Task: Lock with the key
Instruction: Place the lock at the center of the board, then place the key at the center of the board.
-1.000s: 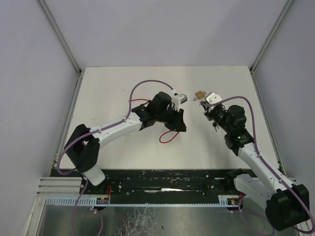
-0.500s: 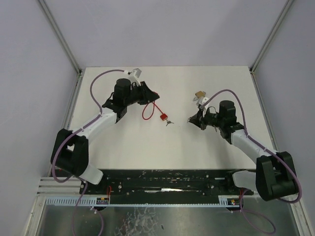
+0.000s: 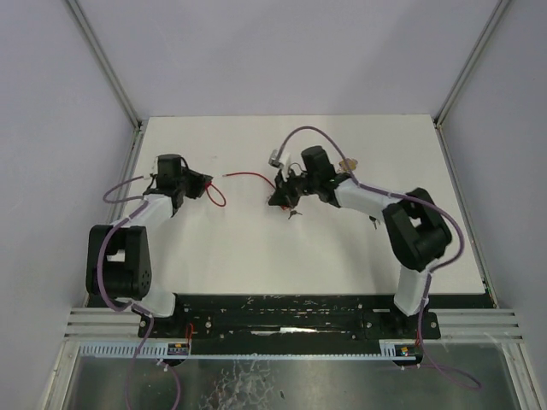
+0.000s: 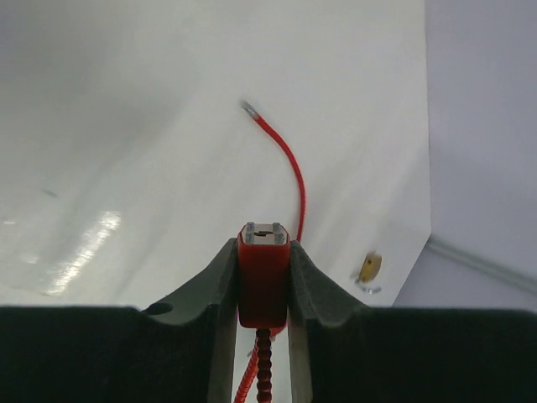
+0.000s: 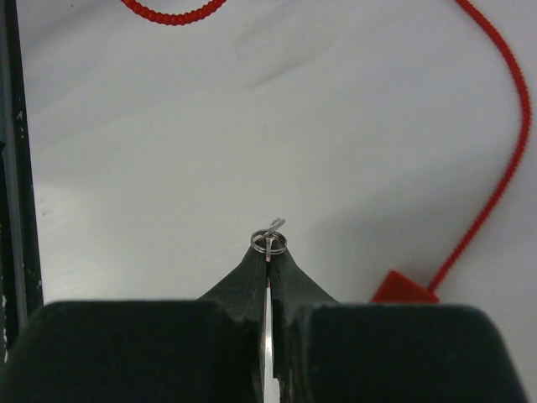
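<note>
At left: left hand (image 4: 263, 252) pinching red lock block (image 4: 263, 281), metal end face pointing away; red cable (image 4: 295, 172) curving ahead of fingers over white bench (image 4: 126, 109). At right: right hand (image 5: 268, 259) pressed together on small key ring (image 5: 269, 242) at fingertips; key blade not resolvable. Just right of fingers, on bench, another red block (image 5: 403, 288).

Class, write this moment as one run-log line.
left fingers: shut on red lock body | right fingers: shut on key ring | cable end: free | step: key not yet inserted
</note>
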